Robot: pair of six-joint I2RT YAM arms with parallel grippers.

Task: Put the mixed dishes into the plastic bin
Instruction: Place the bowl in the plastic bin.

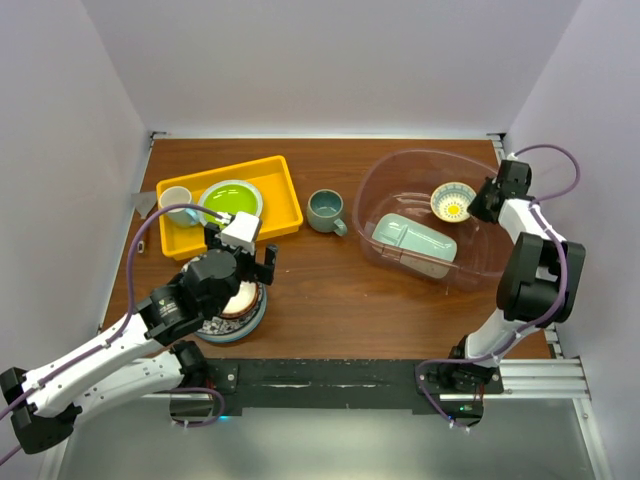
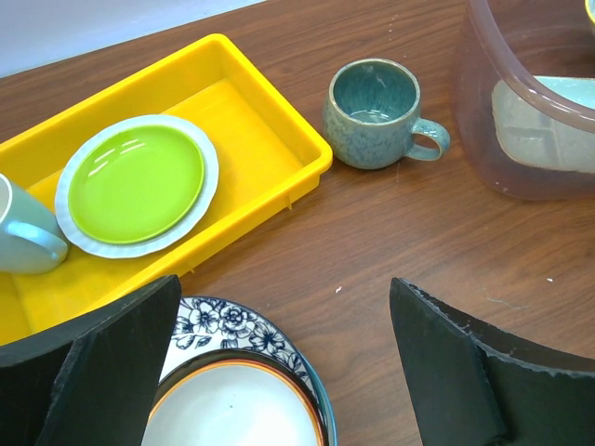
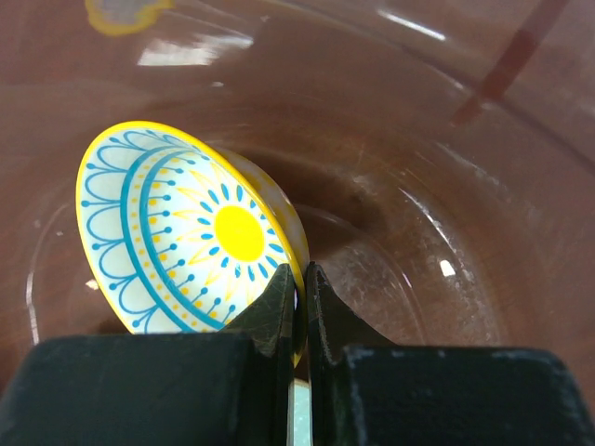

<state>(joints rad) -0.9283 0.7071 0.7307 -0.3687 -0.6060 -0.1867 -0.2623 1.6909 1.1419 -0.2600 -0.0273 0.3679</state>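
My right gripper (image 1: 478,203) is shut on the rim of the bowl with the yellow centre (image 3: 177,232), holding it tilted on edge inside the clear plastic bin (image 1: 375,185). The mint-green divided tray (image 1: 412,240) lies in the bin too. The grey-green mug (image 2: 376,111) stands upright on the table between the bin and the yellow tray. My left gripper (image 2: 285,297) hangs wide open over a stack: a white plate with an orange rim (image 2: 232,409) on the blue-patterned plate (image 2: 218,325). Nothing is between its fingers (image 2: 112,372).
A shallow yellow tray (image 2: 279,121) at the back left holds a green plate (image 2: 137,183) and a pale cup (image 2: 23,232). White walls close in the table on three sides. The bin wall (image 2: 530,111) stands just right of the mug.
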